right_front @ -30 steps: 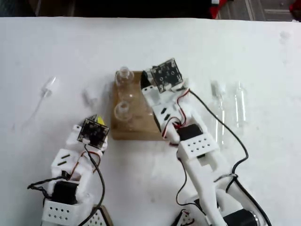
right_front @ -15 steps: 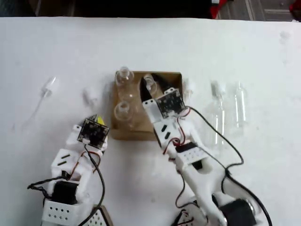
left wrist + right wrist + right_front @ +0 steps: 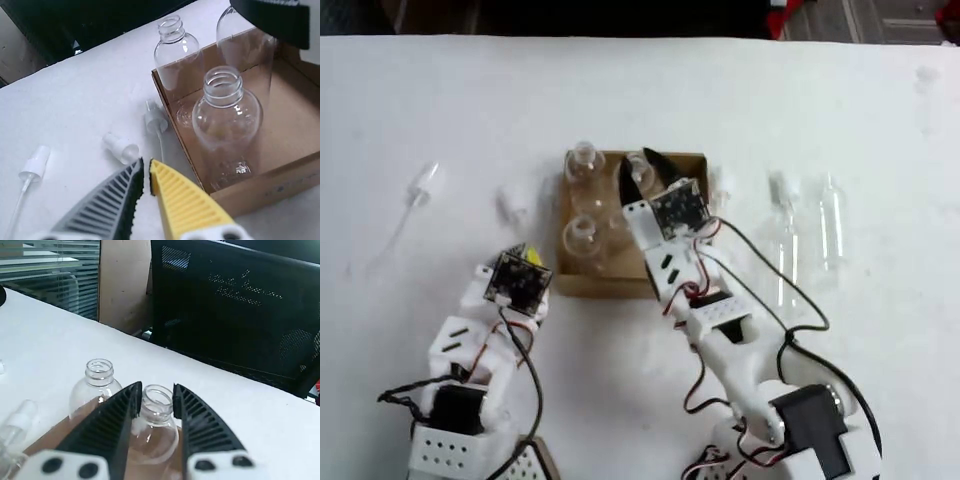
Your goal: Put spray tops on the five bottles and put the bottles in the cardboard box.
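Bottle (image 3: 157, 402), clear, uncapped, upright in box (image 3: 250, 195). Its neck is flanked by the fingers of the right tool (image 3: 156, 386), which are parted, one on each side. Whether the pads touch the neck cannot be told. The long axis is vertical and the tool lies level with the neck, on its own arm's side. A straight draw back toward that arm is judged enough to clear the bottle without tipping it.

Two more bottles (image 3: 227, 125), also uncapped and upright, are held in the same box on the side toward the left arm.

Left tool (image 3: 146, 172): fingers closed together, nothing held, poised over the desk (image 3: 440, 100) just outside the box's near corner. Spray tops (image 3: 120, 146) are scattered loose on the desk ahead of it, beside the box's wall. The left arm is judged the nearer for these.

Lying bottles (image 3: 832, 225): two, on the desk at the right arm's side of the box, side by side, long axes running away from the arms. One appears already fitted with a top, though this cannot be confirmed.

Writing: no label is seen on any bottle. Small print on the box's front wall is too small to be read. Faint script on the dark panel (image 3: 240, 290) behind the desk is not legible.
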